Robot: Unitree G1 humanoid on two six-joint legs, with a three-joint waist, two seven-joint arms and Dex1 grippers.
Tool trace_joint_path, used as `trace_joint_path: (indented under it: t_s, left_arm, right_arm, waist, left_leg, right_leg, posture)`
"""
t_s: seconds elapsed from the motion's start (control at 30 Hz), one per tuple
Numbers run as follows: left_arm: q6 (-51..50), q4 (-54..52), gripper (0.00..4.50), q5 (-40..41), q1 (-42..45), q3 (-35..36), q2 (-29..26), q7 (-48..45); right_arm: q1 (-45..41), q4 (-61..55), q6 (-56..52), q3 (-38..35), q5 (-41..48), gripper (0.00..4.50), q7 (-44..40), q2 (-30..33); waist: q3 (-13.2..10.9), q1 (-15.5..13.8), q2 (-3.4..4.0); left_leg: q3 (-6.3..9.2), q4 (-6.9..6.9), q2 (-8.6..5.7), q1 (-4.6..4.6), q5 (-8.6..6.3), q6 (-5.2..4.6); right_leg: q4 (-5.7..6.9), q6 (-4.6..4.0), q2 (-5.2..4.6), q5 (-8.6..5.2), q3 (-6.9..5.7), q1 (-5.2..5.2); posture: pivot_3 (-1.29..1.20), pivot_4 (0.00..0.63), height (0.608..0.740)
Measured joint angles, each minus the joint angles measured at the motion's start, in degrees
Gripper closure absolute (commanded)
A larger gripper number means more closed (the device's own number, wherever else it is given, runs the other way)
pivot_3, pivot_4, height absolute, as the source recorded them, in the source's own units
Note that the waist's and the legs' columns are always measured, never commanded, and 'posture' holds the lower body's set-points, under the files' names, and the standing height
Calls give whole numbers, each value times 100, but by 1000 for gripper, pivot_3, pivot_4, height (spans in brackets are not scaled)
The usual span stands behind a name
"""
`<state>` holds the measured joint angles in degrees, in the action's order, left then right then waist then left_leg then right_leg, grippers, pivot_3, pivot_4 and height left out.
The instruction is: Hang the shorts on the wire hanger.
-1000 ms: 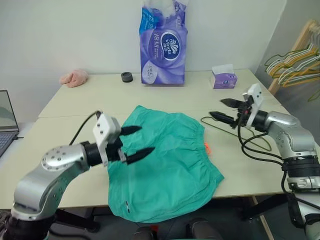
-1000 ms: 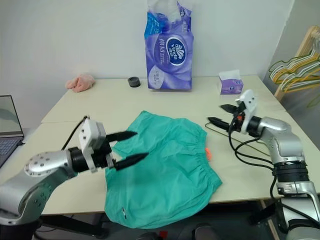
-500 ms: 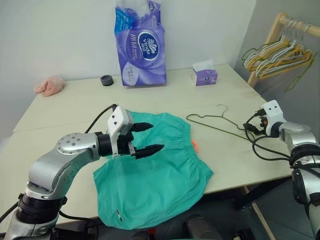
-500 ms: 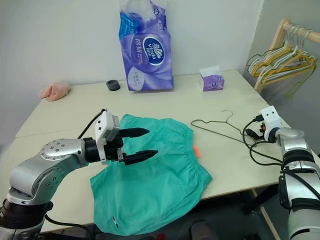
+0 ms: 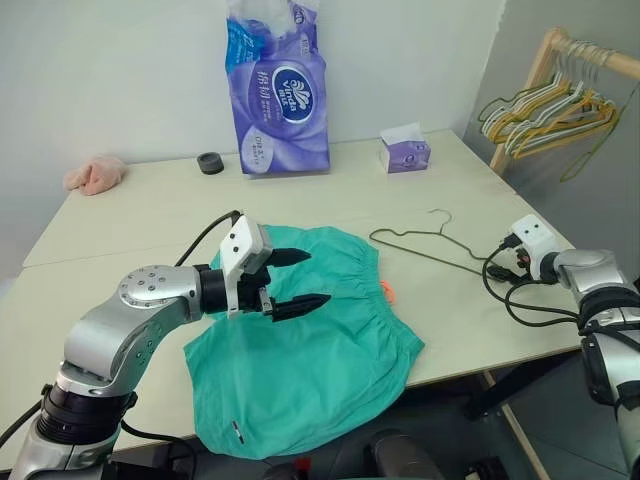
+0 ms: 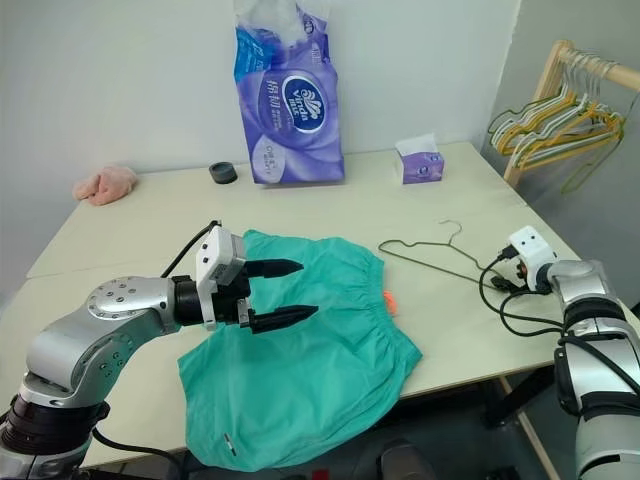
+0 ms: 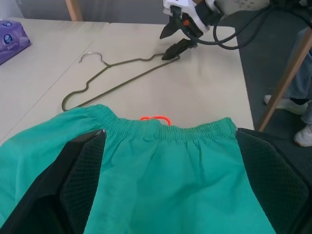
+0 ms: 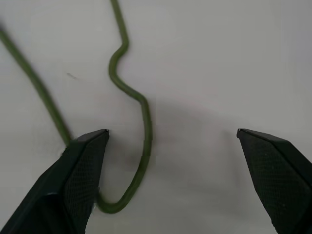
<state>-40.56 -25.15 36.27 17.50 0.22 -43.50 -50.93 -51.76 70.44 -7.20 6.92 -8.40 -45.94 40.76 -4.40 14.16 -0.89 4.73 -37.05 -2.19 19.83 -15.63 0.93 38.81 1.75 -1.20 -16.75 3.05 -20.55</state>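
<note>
Shorts [image 5: 300,360] in teal lie flat at the table's [image 5: 120,220] near edge, one leg hanging over it. The left gripper [image 5: 296,279] hovers above them, fingers spread and empty. Beyond, to the right, the wire hanger [image 5: 425,245] lies flat; the right gripper [image 7: 171,43], jaws released, sits at its far shoulder end.

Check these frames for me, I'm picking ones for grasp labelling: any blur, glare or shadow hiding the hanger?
Right wrist view: wire hanger slightly soft, a faint shadow beside it, no glare. Left wrist view: hanger and shorts sharp, evenly lit. Left eye view: whole hanger clear on the table; right claw too small to judge.
</note>
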Motion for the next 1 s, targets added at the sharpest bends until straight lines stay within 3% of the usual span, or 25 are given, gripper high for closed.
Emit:
trace_joint_path:
  t_s: [0.27, 0.67, 0.8, 1.0]
  left_arm:
    - [107, 26, 20, -44, -9, -3, 5, -107]
    - [110, 23, 20, -32, -204, 7, -28, -309]
    - [109, 21, 20, -32, -233, 11, -29, -342]
    - [108, 19, 20, -34, -233, 16, -28, -330]
  right_arm:
    - [404, -830, -453, 115, 23, 0, -1223, 103]
    - [769, -1879, -1413, 119, 190, 0, -2264, 99]
    - [763, -1884, -1431, 103, 176, 0, -2117, -6]
    - [382, -1188, -1009, -15, 169, 0, -1044, -457]
  waist:
    - [33, 2, -35]
    - [33, 5, -35]
    - [38, 10, -42]
    - [47, 16, -56]
  left_leg:
    - [44, 0, 7, -8, -1, 1]
    - [59, 1, 8, -6, -2, 3]
    - [61, 1, 10, -7, -2, 3]
    - [58, 0, 9, -8, -3, 5]
  right_leg:
    - [-20, 1, -1, -1, -45, 28]
    - [-22, 4, -1, -3, -57, 28]
    - [-21, 3, -1, -3, -58, 29]
    - [-24, 2, 0, -2, -54, 31]
  posture:
    - [-229, 33, 740]
    - [-218, 33, 740]
    - [-212, 34, 740]
    - [-208, 35, 740]
